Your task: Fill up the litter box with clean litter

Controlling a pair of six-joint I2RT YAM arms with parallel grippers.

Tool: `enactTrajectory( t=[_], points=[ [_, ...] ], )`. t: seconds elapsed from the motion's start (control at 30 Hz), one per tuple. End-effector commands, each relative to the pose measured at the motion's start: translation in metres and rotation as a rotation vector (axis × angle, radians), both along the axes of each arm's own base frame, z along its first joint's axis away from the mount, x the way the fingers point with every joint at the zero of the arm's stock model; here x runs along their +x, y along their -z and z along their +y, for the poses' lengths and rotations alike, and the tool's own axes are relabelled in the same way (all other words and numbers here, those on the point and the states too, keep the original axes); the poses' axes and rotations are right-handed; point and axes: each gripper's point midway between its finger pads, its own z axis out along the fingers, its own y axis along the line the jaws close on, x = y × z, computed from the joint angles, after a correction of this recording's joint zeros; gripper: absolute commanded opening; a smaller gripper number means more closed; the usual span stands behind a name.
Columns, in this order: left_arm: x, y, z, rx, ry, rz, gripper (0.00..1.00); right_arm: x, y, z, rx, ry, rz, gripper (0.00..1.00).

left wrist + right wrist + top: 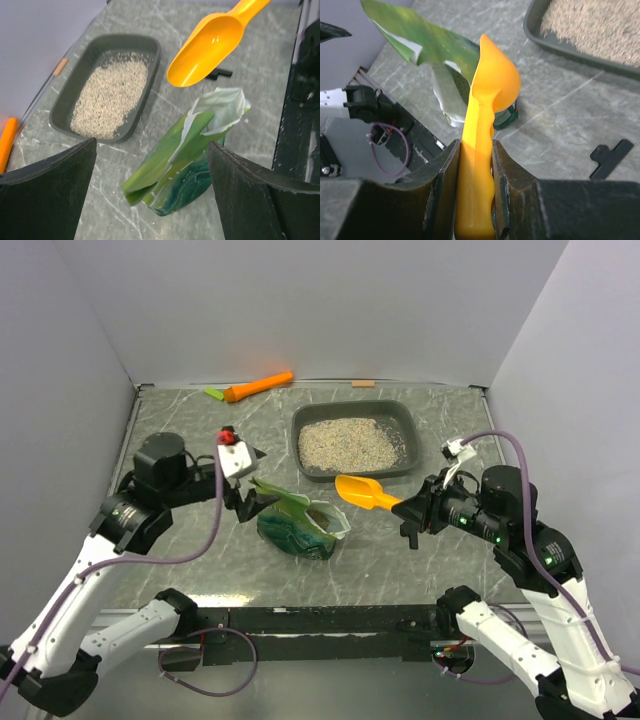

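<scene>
Bright even overhead light; soft shadows; mild glare on scoop [205,52]; wrist-view foreground blurred.

**My gripper spread wide over the green bag**

My gripper [152,145] is spread wide, its two dark fingers [47,200] filling the bottom corners of the view. Between them a crinkled green bag [185,160] lies on the grey marbled counter [260,100], its torn, white-lined mouth pointing away from me. Just past that mouth is an orange scoop [210,50], bowl empty, handle running off the top edge. A small black clip [220,74] lies by it. Further left sits the litter box [150,55], with clean litter [110,95] spread over its floor.
</scene>
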Motion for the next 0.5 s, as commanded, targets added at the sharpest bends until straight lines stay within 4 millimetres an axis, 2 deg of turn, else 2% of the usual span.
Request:
enactTrajectory(
  t=[0.0,0.03,0.17,0.47],
  points=[
    [0.014,0.032,-0.004,0.146,-0.045,-0.053,0.94,-0.008,-0.004,0.001,0.033,-0.021,-0.037,0.00],
    [0.023,0.039,-0.002,0.178,-0.088,-0.063,0.93,-0.008,-0.003,0.000,0.034,-0.020,-0.044,0.00],
    [0.026,0.042,-0.009,0.205,-0.092,-0.106,0.93,-0.013,0.001,-0.004,0.031,-0.011,-0.056,0.00],
    [0.023,0.067,-0.019,0.303,-0.046,-0.055,0.93,-0.016,0.007,-0.007,0.021,-0.005,-0.059,0.00]
  ],
)
